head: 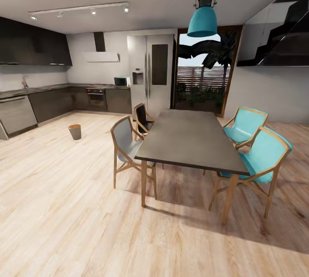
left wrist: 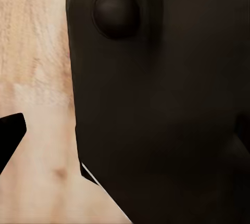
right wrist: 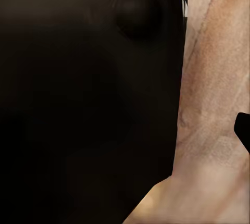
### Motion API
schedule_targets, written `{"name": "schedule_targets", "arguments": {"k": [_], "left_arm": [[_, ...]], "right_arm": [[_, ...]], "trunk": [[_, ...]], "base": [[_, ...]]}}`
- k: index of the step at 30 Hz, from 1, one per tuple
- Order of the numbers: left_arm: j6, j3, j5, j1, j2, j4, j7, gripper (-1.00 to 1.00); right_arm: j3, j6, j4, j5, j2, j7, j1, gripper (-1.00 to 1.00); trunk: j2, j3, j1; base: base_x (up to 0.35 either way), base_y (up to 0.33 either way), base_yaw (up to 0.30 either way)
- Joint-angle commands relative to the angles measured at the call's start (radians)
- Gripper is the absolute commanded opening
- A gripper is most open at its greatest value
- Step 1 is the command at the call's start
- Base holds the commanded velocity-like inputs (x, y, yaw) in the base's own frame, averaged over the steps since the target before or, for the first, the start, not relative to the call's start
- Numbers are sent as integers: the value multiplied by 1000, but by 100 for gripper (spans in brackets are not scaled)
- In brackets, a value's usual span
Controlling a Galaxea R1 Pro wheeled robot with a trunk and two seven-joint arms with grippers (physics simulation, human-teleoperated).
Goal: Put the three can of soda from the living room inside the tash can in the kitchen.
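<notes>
The tash can [head: 75,132] stands alone on the wood floor at the left, in front of the kitchen's dark cabinets [head: 51,104], its coppery inside facing up. The kitchen fills the far left, with a steel fridge [head: 151,75], oven [head: 96,98], microwave [head: 122,81] and white hood [head: 101,56]. The cans of soda and the living room are out of view. In each wrist view a dark rounded part of the robot [left wrist: 156,104] [right wrist: 88,104] blocks most of the picture, with wood floor beside it. A small dark tip [left wrist: 10,135] [right wrist: 242,130] pokes in at the edge.
A dark dining table [head: 189,139] with wooden legs stands in the middle right. A grey chair [head: 128,146] and a black chair [head: 143,119] are on its left, two teal chairs [head: 262,156] on its right. A teal pendant lamp [head: 202,20] hangs above. Open floor lies between me and the trash can.
</notes>
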Motion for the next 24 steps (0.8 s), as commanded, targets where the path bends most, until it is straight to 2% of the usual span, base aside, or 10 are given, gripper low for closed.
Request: {"name": "schedule_targets", "arguments": {"k": [1, 3, 15, 24], "left_arm": [[-5, 5, -5, 0, 6, 2, -5, 100], [-16, 5, -3, -1, 9, -1, -16, 100], [-84, 5, -3, -1, 9, -1, -23, 100], [-85, 5, -3, -1, 9, -1, -23, 100]], "right_arm": [[-3, -5, -2, 0, 6, -1, -2, 100], [3, -16, -2, 5, 14, 1, -2, 100], [3, -17, -2, 5, 14, 1, -2, 100], [3, -17, -2, 5, 14, 1, -2, 100]], "trunk": [[0, 0, 0], [0, 0, 0], [0, 0, 0], [0, 0, 0]], "base": [[0, 0, 0], [0, 0, 0], [0, 0, 0], [0, 0, 0]]}}
